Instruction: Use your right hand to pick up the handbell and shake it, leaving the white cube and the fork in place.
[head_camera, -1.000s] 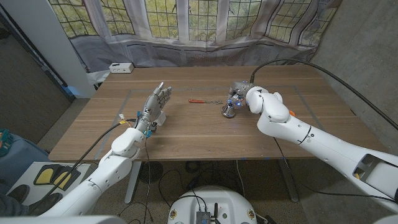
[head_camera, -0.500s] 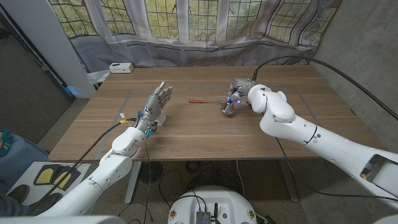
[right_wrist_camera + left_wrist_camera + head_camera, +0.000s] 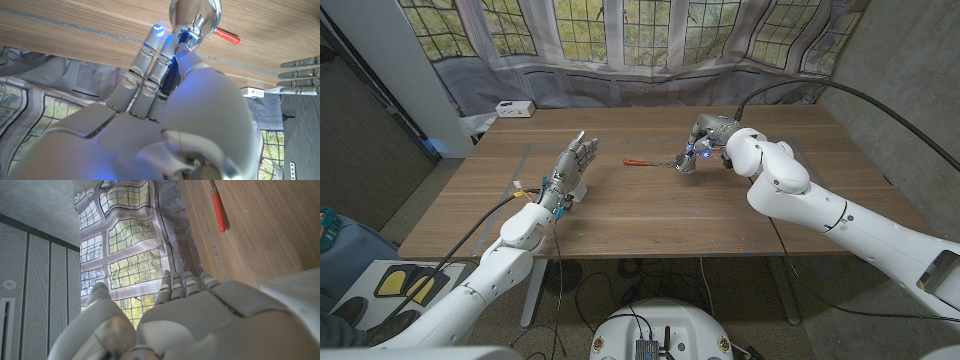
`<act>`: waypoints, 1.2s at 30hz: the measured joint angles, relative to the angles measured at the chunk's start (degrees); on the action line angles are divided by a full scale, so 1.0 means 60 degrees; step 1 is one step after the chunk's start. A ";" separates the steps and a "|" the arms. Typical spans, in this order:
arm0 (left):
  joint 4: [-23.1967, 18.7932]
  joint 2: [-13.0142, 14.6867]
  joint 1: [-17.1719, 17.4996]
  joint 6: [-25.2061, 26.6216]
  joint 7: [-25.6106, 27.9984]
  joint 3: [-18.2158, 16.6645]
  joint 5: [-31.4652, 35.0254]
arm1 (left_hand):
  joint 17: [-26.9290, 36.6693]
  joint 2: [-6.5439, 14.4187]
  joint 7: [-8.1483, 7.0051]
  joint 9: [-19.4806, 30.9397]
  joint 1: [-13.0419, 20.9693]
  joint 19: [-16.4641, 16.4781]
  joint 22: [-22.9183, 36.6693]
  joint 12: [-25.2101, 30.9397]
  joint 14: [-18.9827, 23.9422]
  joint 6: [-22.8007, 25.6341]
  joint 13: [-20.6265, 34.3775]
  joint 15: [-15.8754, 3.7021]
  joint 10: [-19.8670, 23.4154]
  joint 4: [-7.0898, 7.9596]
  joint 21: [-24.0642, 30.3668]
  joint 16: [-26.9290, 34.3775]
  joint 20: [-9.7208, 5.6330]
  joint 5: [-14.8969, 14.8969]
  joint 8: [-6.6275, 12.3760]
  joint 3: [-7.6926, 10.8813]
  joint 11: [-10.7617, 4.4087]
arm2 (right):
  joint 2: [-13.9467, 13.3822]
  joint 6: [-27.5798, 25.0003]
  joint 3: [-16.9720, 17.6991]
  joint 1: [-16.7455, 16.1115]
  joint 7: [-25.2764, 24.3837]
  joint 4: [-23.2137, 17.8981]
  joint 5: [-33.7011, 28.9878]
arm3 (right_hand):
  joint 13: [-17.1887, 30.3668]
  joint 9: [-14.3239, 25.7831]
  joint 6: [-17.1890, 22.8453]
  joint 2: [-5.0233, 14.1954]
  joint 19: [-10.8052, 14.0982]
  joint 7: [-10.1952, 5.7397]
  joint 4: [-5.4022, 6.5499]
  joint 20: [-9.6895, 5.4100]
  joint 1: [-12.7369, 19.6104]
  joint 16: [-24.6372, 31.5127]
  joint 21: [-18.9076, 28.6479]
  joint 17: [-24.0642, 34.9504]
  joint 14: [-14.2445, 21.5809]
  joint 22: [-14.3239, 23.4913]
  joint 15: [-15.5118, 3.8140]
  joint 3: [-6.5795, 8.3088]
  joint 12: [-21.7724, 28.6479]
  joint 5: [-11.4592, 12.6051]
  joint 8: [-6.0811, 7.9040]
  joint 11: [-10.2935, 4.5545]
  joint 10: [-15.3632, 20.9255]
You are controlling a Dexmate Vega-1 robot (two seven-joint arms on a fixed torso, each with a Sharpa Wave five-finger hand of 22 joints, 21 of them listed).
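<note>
Head view: wooden table (image 3: pixel 650 215) in front of a curtain printed with leaded windows (image 3: pixel 620 40); a small white box (image 3: pixel 514 108) sits at the far left corner. The right hand (image 3: pixel 705 140) grips the silver bell (image 3: pixel 687 165), tilted, mouth close above the tabletop right of centre; contact with the wood is not clear. The fork (image 3: pixel 645 162), red handle, lies just left of the bell. The left hand (image 3: pixel 570 172) stands on its edge, fingers straight and together, holding nothing.

Left wrist view: back of the left hand (image 3: pixel 185 310), fingers extended, nothing held; fork handle (image 3: pixel 218 211) on the wood beyond.

Right wrist view: right hand (image 3: pixel 160 75) fingers wrapped around the bell (image 3: pixel 195 15) handle, blue light at the fingertips; fork (image 3: pixel 226 36) just beside the bell.
</note>
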 measured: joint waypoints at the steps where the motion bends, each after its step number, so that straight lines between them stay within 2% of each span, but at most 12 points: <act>1: 0.0029 -0.0008 -0.0046 0.0000 -0.0014 0.0018 0.0000 | 0.0000 0.0000 0.0000 0.0000 0.0000 0.0000 0.0000 0.0000 0.0000 0.0000 0.0000 0.0000 0.0000 0.0000 0.0000 0.0000 0.0000 0.0000 0.0000 0.0000 0.0000 | -0.0057 0.0000 0.0036 -0.0007 0.0000 -0.0091 0.0000 | 0.0000 0.0000 0.0000 0.0000 0.0000 0.0000 0.0000 0.0000 0.0000 -0.0010 0.0000 0.0000 0.0000 0.0000 0.0000 0.0000 -0.0011 -0.0001 0.0000 -0.0012 0.0012; 7: 0.0092 -0.0038 -0.0140 0.0000 -0.0087 0.0070 -0.0002 | 0.0000 0.0000 0.0000 0.0000 0.0000 0.0000 0.0000 0.0002 0.0000 0.0000 0.0000 0.0000 0.0000 0.0000 0.0000 0.0000 0.0000 0.0000 0.0000 0.0000 0.0000 | -0.0254 -0.0194 0.0259 -0.0095 -0.0250 -0.0422 0.0475 | 0.0002 0.0000 0.0000 0.0000 0.0000 0.0000 -0.0004 0.0000 0.0001 -0.0067 0.0036 0.0010 0.0000 0.0000 0.0000 -0.0004 -0.0015 -0.0003 -0.0036 -0.0012 0.0012; 13: 0.0140 -0.0049 -0.0218 0.0000 -0.0128 0.0101 -0.0003 | 0.0000 0.0000 0.0000 0.0000 0.0000 0.0000 0.0000 0.0006 0.0000 0.0000 0.0000 0.0000 0.0000 0.0000 0.0000 0.0000 0.0000 0.0000 -0.0033 0.0000 0.0000 | -0.0309 0.0092 0.0640 -0.0297 -0.0692 -0.0586 0.1374 | 0.0004 0.0000 0.0000 0.0004 -0.0035 -0.0001 -0.0011 0.0035 0.0007 -0.0067 0.0073 0.0070 0.0000 0.0000 0.0001 -0.0011 -0.0047 -0.0004 -0.0072 -0.0011 0.0012; 15: 0.0152 -0.0049 -0.0237 0.0024 -0.0159 0.0111 -0.0003 | 0.0000 0.0000 0.0000 0.0000 0.0000 0.0000 0.0000 0.0006 0.0000 0.0000 0.0000 0.0000 0.0000 0.0000 0.0000 0.0000 0.0000 0.0000 -0.0033 0.0000 0.0000 | -0.0301 0.0285 0.1193 -0.0623 -0.0899 -0.0661 0.1781 | 0.0012 0.0000 0.0000 0.0011 -0.0051 -0.0001 -0.0012 0.0051 0.0015 -0.0067 0.0073 0.0072 0.0049 0.0000 0.0049 -0.0012 -0.0051 -0.0004 -0.0072 -0.0011 0.0012; 17: 0.0160 -0.0050 -0.0251 0.0025 -0.0161 0.0118 -0.0003 | 0.0001 0.0000 0.0000 0.0000 0.0000 0.0000 0.0000 0.0006 0.0000 0.0000 0.0000 0.0000 0.0000 0.0000 0.0000 0.0000 0.0001 0.0000 -0.0033 0.0000 0.0000 | -0.0295 0.0431 0.1245 -0.0655 -0.1033 -0.0661 0.2038 | 0.0013 0.0000 0.0000 0.0030 -0.0050 -0.0001 -0.0013 0.0051 0.0034 -0.0067 0.0073 0.0093 0.0049 0.0000 0.0049 -0.0013 -0.0072 -0.0008 -0.0072 -0.0010 0.0012; 18: 0.0163 -0.0050 -0.0259 0.0043 -0.0172 0.0121 -0.0003 | 0.0001 0.0000 0.0000 0.0000 0.0000 0.0000 0.0000 0.0006 0.0000 -0.0001 0.0000 0.0000 0.0000 0.0000 0.0000 0.0000 0.0000 0.0000 -0.0033 0.0000 0.0000 | -0.0247 0.0635 0.1539 -0.0835 -0.1190 -0.0662 0.2329 | 0.0013 0.0000 0.0000 0.0030 -0.0050 -0.0001 -0.0013 0.0051 0.0035 -0.0067 0.0099 0.0109 0.0049 0.0000 0.0049 -0.0013 -0.0077 -0.0017 -0.0073 -0.0011 0.0012; 25: 0.0168 -0.0044 -0.0278 0.0087 -0.0177 0.0126 0.0001 | 0.0001 0.0000 -0.0001 0.0000 0.0000 0.0000 0.0000 0.0006 0.0000 -0.0001 0.0000 0.0000 0.0000 0.0000 0.0000 0.0000 0.0001 0.0000 -0.0033 0.0000 0.0000 | 0.0101 0.2216 0.2550 -0.1584 -0.2165 -0.0335 0.4152 | 0.0014 0.0023 0.0054 0.0056 -0.0049 0.0053 -0.0026 0.0050 0.0061 -0.0101 0.0146 0.0121 0.0048 0.0001 0.0050 -0.0025 -0.0108 -0.0034 -0.0072 -0.0010 0.0011; 28: 0.0168 -0.0038 -0.0279 0.0087 -0.0177 0.0126 0.0003 | 0.0001 0.0000 0.0000 0.0000 0.0000 0.0001 0.0000 0.0006 0.0000 -0.0001 0.0000 0.0000 0.0000 0.0000 0.0000 0.0000 0.0001 0.0000 -0.0033 0.0000 0.0000 | 0.0163 0.3003 0.2668 -0.1683 -0.2516 -0.0275 0.4939 | 0.0015 0.0023 0.0054 0.0079 -0.0049 0.0053 -0.0033 0.0050 0.0084 -0.0101 0.0146 0.0121 0.0048 0.0001 0.0050 -0.0033 -0.0126 -0.0039 -0.0142 -0.0009 0.0011; 29: 0.0168 -0.0036 -0.0278 0.0090 -0.0166 0.0126 0.0007 | 0.0001 0.0000 0.0000 0.0000 0.0000 0.0001 0.0000 0.0006 0.0000 -0.0001 0.0000 0.0000 0.0000 0.0000 0.0000 0.0000 0.0001 0.0000 -0.0033 0.0000 0.0000 | 0.0414 0.3357 0.3086 -0.2035 -0.2656 -0.0013 0.5296 | 0.0015 0.0023 0.0053 0.0079 -0.0049 0.0052 -0.0036 0.0050 0.0084 -0.0101 0.0146 0.0121 0.0048 0.0001 0.0050 -0.0036 -0.0126 -0.0040 -0.0142 -0.0009 0.0011; 30: 0.0168 -0.0035 -0.0278 0.0090 -0.0159 0.0126 0.0007 | 0.0001 0.0000 0.0000 0.0000 0.0000 0.0001 0.0000 0.0006 0.0000 -0.0001 -0.0001 0.0000 0.0000 0.0000 0.0000 0.0000 0.0001 0.0000 -0.0033 0.0000 0.0000 | 0.0515 0.3706 0.3228 -0.2160 -0.2768 0.0102 0.5647 | 0.0016 0.0023 0.0054 0.0079 -0.0049 0.0052 -0.0038 0.0050 0.0084 -0.0101 0.0146 0.0134 0.0048 0.0001 0.0050 -0.0037 -0.0127 -0.0040 -0.0142 -0.0009 0.0011; 31: 0.0168 -0.0035 -0.0278 0.0090 -0.0157 0.0126 0.0007 | 0.0001 0.0000 0.0000 0.0000 0.0000 0.0001 0.0000 0.0006 0.0000 -0.0001 -0.0001 0.0000 0.0000 0.0000 0.0000 0.0000 0.0001 0.0000 -0.0033 0.0000 0.0000 | 0.0520 0.3760 0.3235 -0.2166 -0.2768 0.0107 0.5703 | 0.0016 0.0023 0.0054 0.0079 -0.0049 0.0052 -0.0038 0.0050 0.0084 -0.0101 0.0146 0.0156 0.0048 0.0000 0.0050 -0.0038 -0.0127 -0.0040 -0.0142 -0.0009 0.0011; 36: 0.0154 -0.0034 -0.0237 0.0090 -0.0125 0.0115 0.0011 | 0.0001 0.0000 0.0000 0.0000 0.0000 0.0001 0.0000 0.0006 0.0000 -0.0001 0.0000 0.0000 0.0000 0.0000 0.0000 0.0000 0.0001 0.0000 -0.0033 0.0000 0.0000 | 0.0862 0.5478 0.3704 -0.2555 -0.3032 0.0531 0.7422 | 0.0016 0.0023 0.0053 0.0078 -0.0049 0.0052 -0.0039 0.0050 0.0084 -0.0137 0.0146 0.0132 0.0056 0.0001 0.0044 -0.0039 -0.0161 -0.0042 -0.0142 -0.0028 0.0035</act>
